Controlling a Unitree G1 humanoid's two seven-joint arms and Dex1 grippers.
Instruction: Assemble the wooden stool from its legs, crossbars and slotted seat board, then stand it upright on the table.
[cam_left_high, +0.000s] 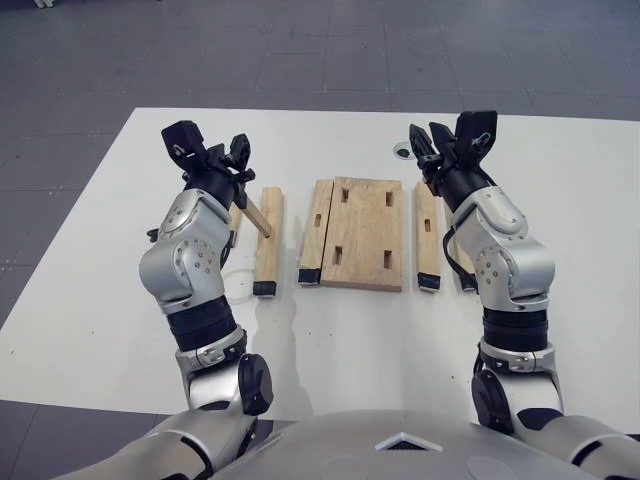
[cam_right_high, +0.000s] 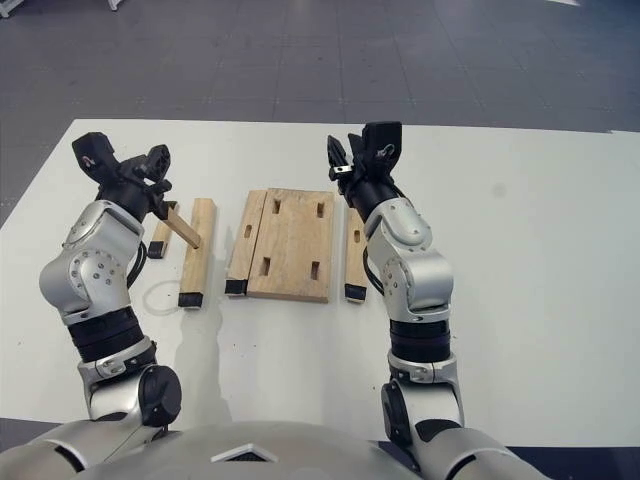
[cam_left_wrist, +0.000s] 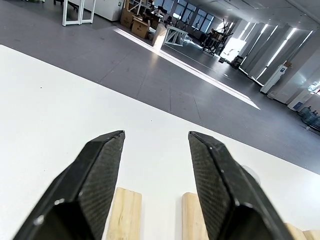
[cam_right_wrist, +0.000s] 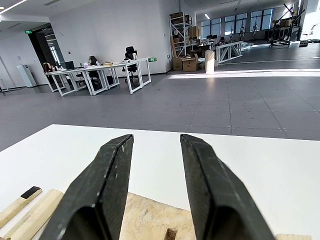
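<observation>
left gripper (cam_left_high: 212, 152) spread, above far-left parts | right gripper (cam_left_high: 428, 138) spread, near seat board's far right corner | seat board (cam_left_high: 366, 232) flat mid-worktop (cam_left_high: 560, 200), slots up | leg (cam_left_high: 316, 230) against its left edge | crossbar (cam_left_high: 258, 215) upright in outer leg (cam_left_high: 268, 245)

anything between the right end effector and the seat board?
Yes, a leg. The right end effector hovers open near the far right corner of the seat board. A leg lies alongside the board's right edge, not on it.
</observation>
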